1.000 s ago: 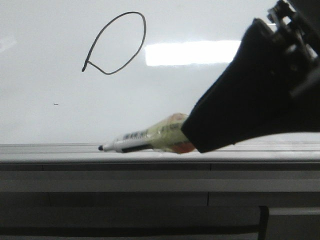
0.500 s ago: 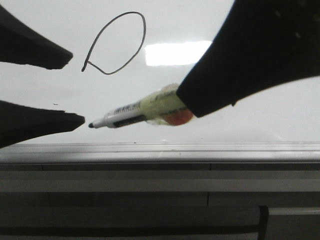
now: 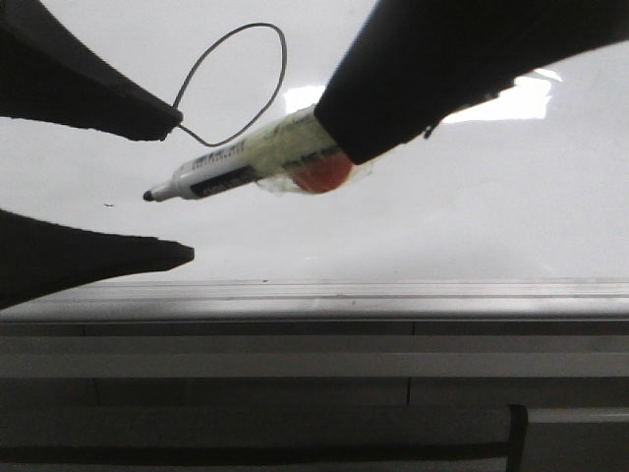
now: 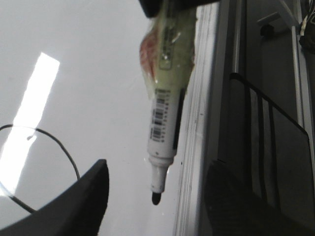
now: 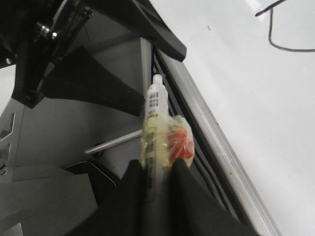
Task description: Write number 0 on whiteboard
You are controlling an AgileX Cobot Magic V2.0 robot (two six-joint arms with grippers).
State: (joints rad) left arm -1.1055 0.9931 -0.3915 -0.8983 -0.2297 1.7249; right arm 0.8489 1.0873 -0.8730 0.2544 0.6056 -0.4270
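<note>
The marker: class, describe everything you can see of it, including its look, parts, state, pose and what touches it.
The marker has a white barrel with a black label and barcode, and an uncapped black tip. Its rear is wrapped in clear yellowish tape over something orange. The right gripper is shut on that wrapped end, holding the marker tilted above the whiteboard, tip pointing between the open left gripper's fingers. The tip seems to touch nothing.

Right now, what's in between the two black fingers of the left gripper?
The front view shows the marker's black tip in the gap between the open left gripper's fingers, touching neither, with bare whiteboard behind.
</note>
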